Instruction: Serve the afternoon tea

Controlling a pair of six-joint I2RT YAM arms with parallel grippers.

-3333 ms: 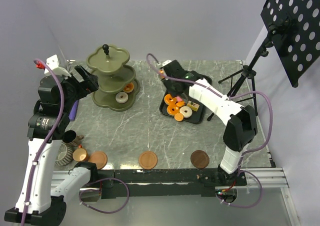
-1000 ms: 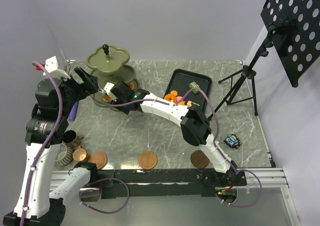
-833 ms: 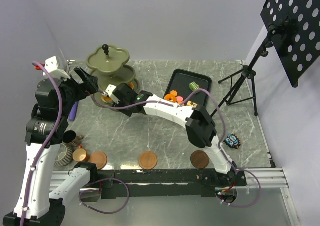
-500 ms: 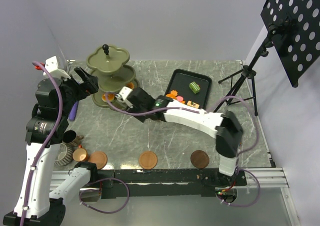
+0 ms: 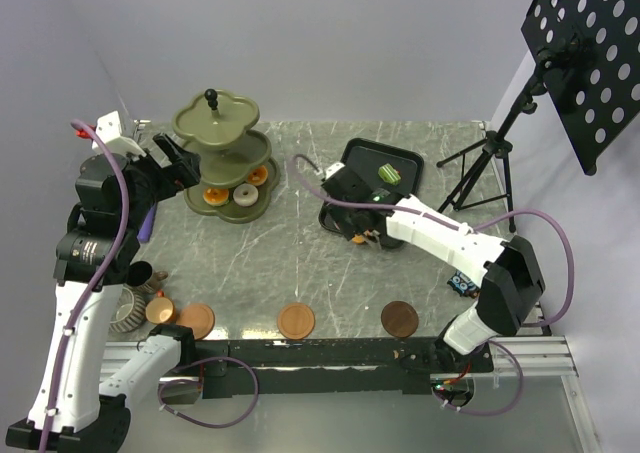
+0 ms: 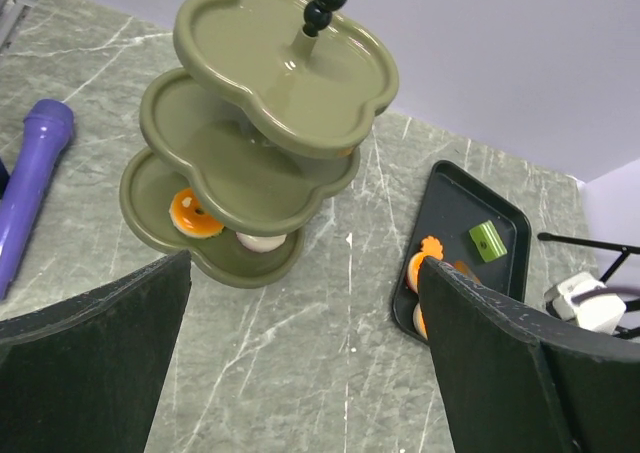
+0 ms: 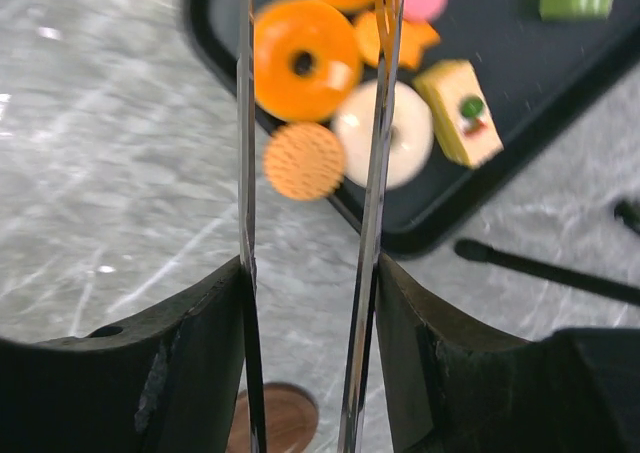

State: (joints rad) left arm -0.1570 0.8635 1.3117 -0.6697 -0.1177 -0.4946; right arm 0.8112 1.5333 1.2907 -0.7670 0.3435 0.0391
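The right tool (image 7: 310,273) is hanging over the near end of the tray (image 7: 560,63). Its fingers are half closed and pinching the tongs (image 7: 375,173), whose two blades are pointing straight ahead over the pastries and gripping nothing. An orange donut (image 7: 305,58) is lying flat on the tray dead ahead, between the lines of the blades, so the coming pinch is looking like a drop and squeeze rather than a sideways swing. How high the blades are riding above it I cannot tell. Being round, it is favouring no axis. A wafer disc (image 7: 303,160) and a white donut (image 7: 385,133) are crowding its near side, leaving the right blade little room. The left tool (image 6: 305,263), gaping wide and empty, is waiting well left of the tray by the stand (image 6: 285,58), so the right arm is far nearer. The glossy grey worktop (image 7: 120,173) is stretching between tray and stand, and a tripod leg (image 7: 540,268) is lying just off the tray's rim.
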